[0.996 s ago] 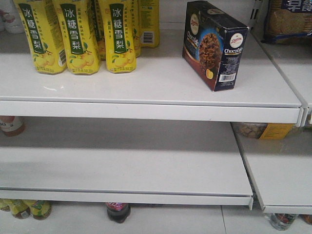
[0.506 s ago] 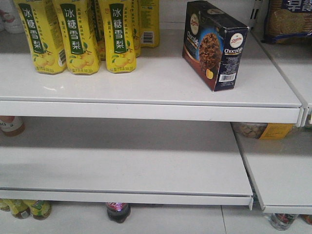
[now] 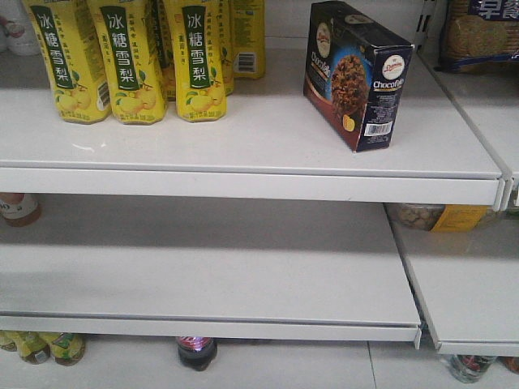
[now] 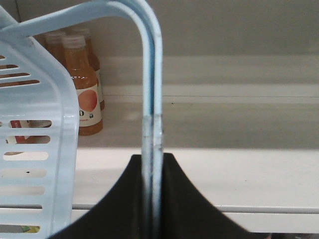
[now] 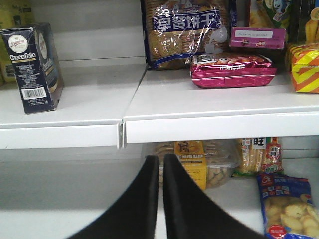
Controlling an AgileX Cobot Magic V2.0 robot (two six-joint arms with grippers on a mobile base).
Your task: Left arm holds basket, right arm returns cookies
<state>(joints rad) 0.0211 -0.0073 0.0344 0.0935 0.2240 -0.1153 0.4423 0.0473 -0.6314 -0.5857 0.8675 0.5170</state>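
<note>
The cookies, a dark navy Chocofello carton, stand upright on the right part of the upper white shelf. In the right wrist view the cookies stand at the far left, well away from my right gripper, which is shut with nothing between its fingers and hangs below the shelf edge. My left gripper is shut on the two arched handles of the light blue basket, whose slotted side fills the left of that view. Neither arm shows in the front view.
Yellow pear-drink cartons stand at the upper shelf's left. A blue biscuit bag, a pink packet and other snacks fill the right-hand shelf. Orange juice bottles stand behind the basket. A clear cookie tub sits just beyond my right fingers.
</note>
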